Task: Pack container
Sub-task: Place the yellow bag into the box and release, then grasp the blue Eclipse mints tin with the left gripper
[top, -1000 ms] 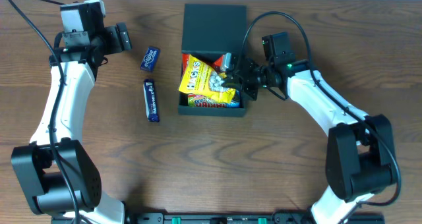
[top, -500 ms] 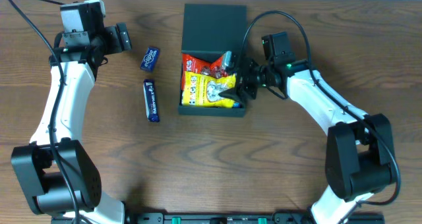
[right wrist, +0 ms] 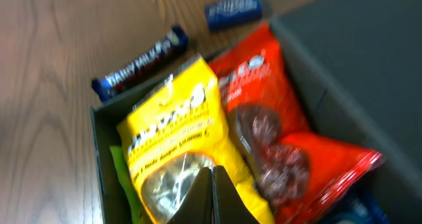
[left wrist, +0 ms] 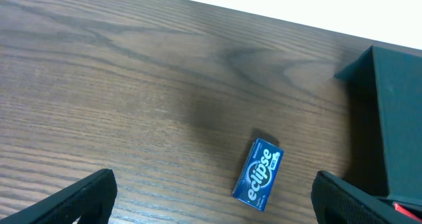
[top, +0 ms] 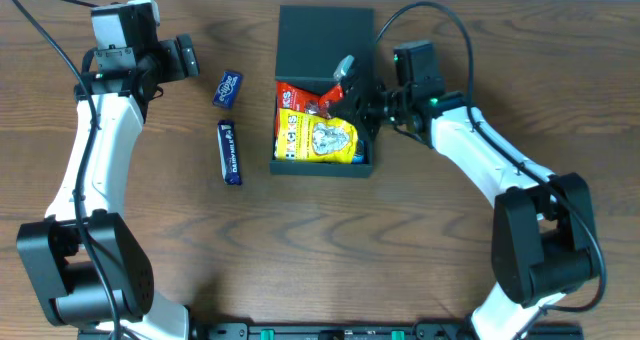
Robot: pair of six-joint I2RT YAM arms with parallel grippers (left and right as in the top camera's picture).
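Observation:
The dark teal container (top: 322,166) stands open at the table's middle, its lid (top: 325,35) folded back. Inside lie a yellow snack packet (top: 318,138), flat, and a red packet (top: 303,97) behind it. Both also show in the right wrist view, the yellow one (right wrist: 173,128) and the red one (right wrist: 277,128). My right gripper (top: 352,98) hovers over the box's right rear part, its fingers (right wrist: 212,174) shut together with nothing between them. My left gripper (top: 186,58) is open and empty at the far left, above the table (left wrist: 211,201).
A blue Eclipse gum pack (top: 227,88) lies left of the container and shows in the left wrist view (left wrist: 258,175). A dark blue chocolate bar (top: 230,152) lies below it, also seen from the right wrist (right wrist: 140,69). The table's far edge runs close behind the lid.
The yellow packet was tilted up in my right gripper and now lies flat in the container. The right gripper has let go, shut and drawn back up and rightward. The left arm is still.

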